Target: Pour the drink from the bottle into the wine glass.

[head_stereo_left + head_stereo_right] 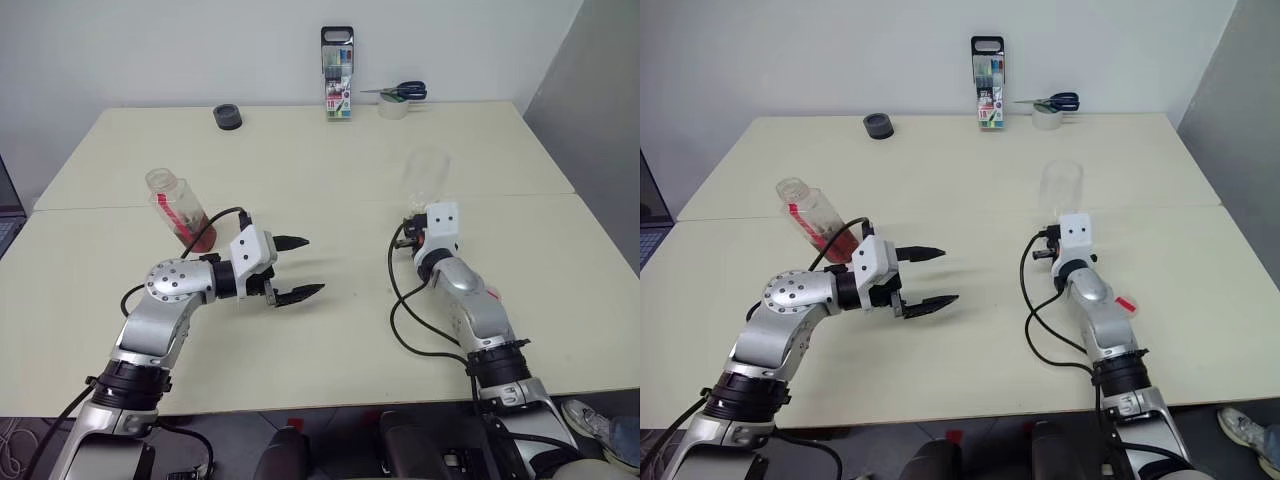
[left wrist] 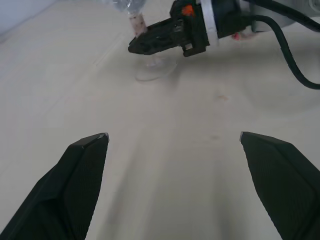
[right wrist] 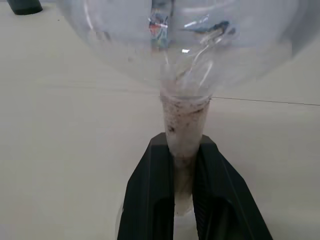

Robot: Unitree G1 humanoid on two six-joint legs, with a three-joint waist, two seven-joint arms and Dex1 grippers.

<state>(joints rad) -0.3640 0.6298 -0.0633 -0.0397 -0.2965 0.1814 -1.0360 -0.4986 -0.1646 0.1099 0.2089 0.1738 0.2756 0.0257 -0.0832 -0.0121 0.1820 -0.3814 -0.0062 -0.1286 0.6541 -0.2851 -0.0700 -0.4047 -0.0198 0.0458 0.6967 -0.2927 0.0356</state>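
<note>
The wine glass [image 1: 1061, 187] is held above the table right of centre, its bowl [image 3: 180, 40] clear and holding no liquid. My right gripper [image 3: 183, 146] is shut on its stem, one black finger on each side, just above the round foot [image 2: 155, 70]. The bottle [image 1: 178, 208] stands upright at the left, uncapped mouth up, close behind my left forearm. The reddish-brown drink [image 1: 202, 238] sits in its lower end. My left gripper [image 1: 297, 267] is open with nothing between its fingers, pointing across the table toward the glass, to the right of the bottle.
At the far edge are a black round object [image 1: 228, 116], an upright pack of markers [image 1: 337, 75], and a tape roll with scissors on it [image 1: 400, 98]. A seam [image 1: 300, 205] crosses the table [image 1: 330, 330]. A laptop edge [image 1: 6, 210] shows at the far left.
</note>
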